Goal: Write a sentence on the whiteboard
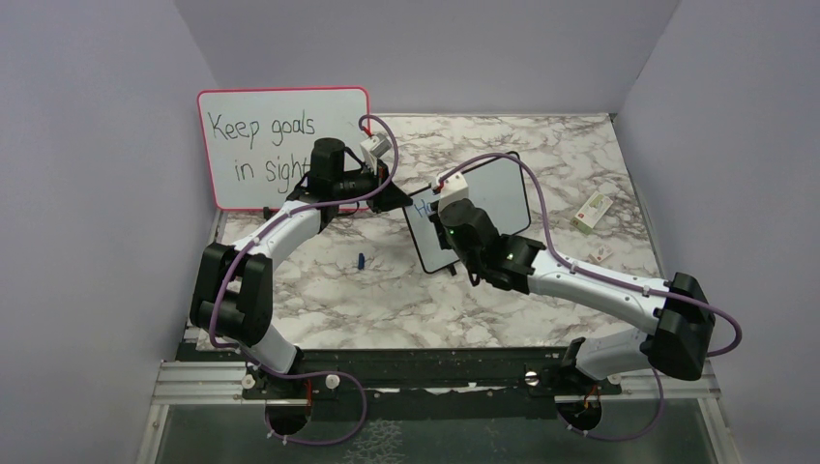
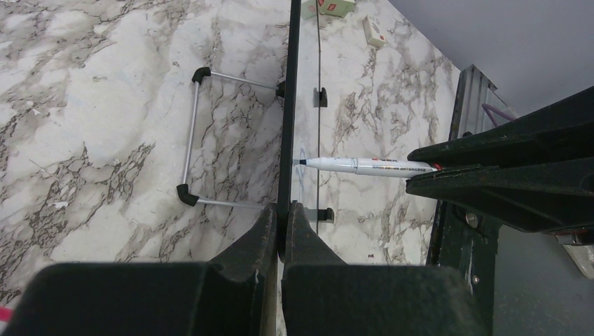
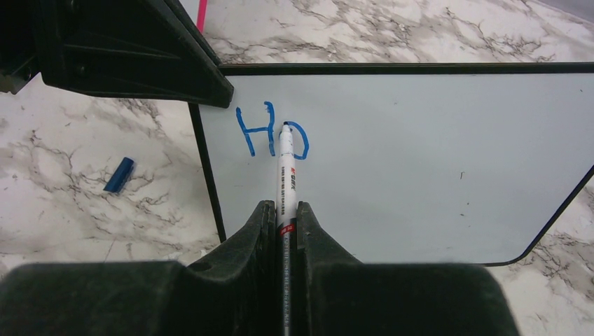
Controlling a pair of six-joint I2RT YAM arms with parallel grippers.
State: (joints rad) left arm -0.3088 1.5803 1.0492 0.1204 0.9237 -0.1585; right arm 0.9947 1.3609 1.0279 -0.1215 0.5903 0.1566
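Observation:
The small black-framed whiteboard (image 1: 503, 198) stands upright mid-table; it fills the right wrist view (image 3: 420, 168) and shows edge-on in the left wrist view (image 2: 288, 105). Blue handwriting (image 3: 270, 133) on it reads "H" and a partly drawn "o", the sentence's start. My right gripper (image 3: 286, 210) is shut on a white marker (image 3: 285, 175) whose tip touches the board at the "o". The marker also shows in the left wrist view (image 2: 364, 166). My left gripper (image 2: 284, 213) is shut on the board's frame edge at its upper left corner (image 1: 392, 193).
A pink-framed board (image 1: 280, 145) with black writing "Keep goals in sight" leans on the back left wall. A blue marker cap (image 1: 361, 260) lies on the marble table (image 1: 387, 300), also in the right wrist view (image 3: 119, 174). Two small boxes (image 1: 592, 208) lie at the right.

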